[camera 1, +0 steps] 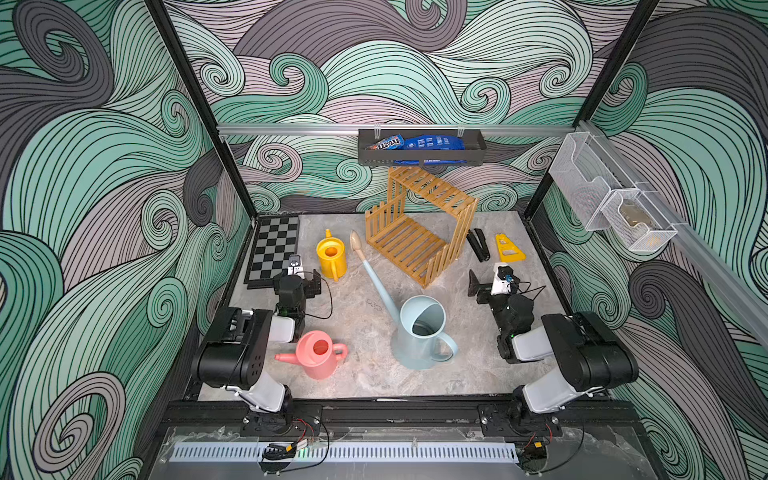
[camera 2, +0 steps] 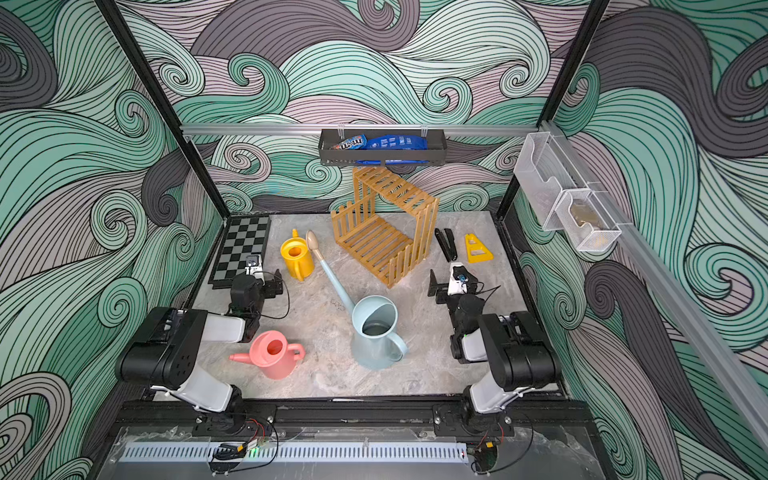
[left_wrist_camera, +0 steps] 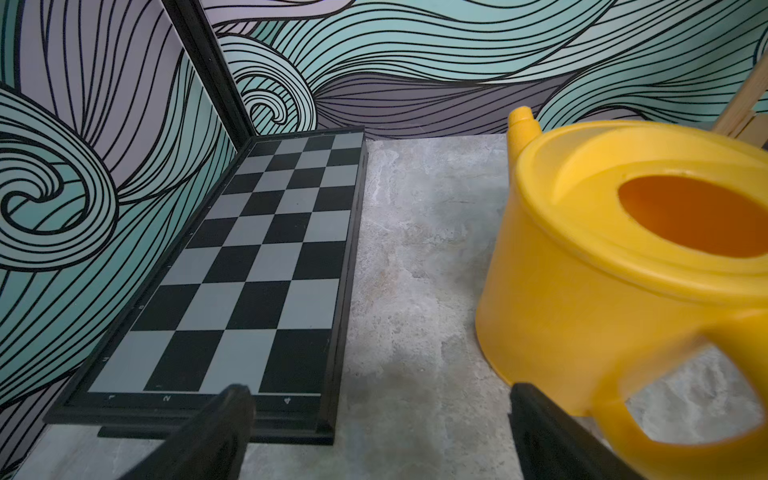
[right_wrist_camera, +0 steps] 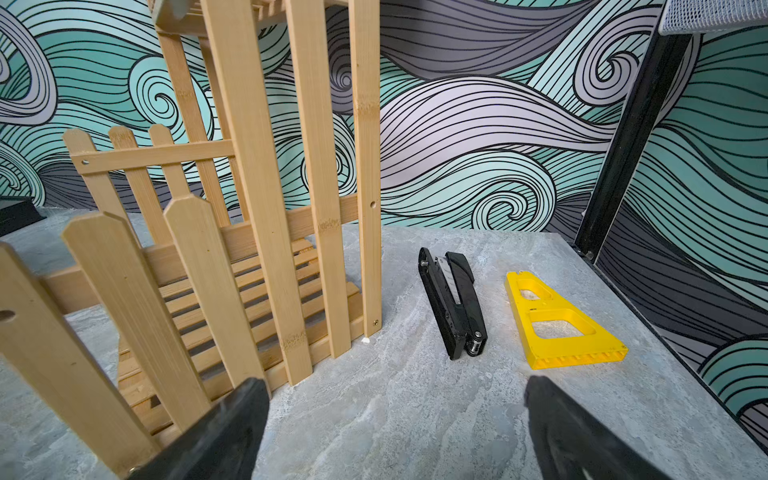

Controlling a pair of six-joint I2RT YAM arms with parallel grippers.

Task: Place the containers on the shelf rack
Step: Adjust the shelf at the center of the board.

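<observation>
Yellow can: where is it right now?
In both top views the yellow can stands upright, left of centre toward the back, between the chessboard and the blue can's spout, just ahead of the left gripper.

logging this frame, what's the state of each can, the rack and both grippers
yellow watering can: upright on the table
pink watering can: upright on the table
pale blue watering can: upright on the table
shelf rack: standing, both tiers bare
left gripper: open, empty
right gripper: open, empty
</observation>
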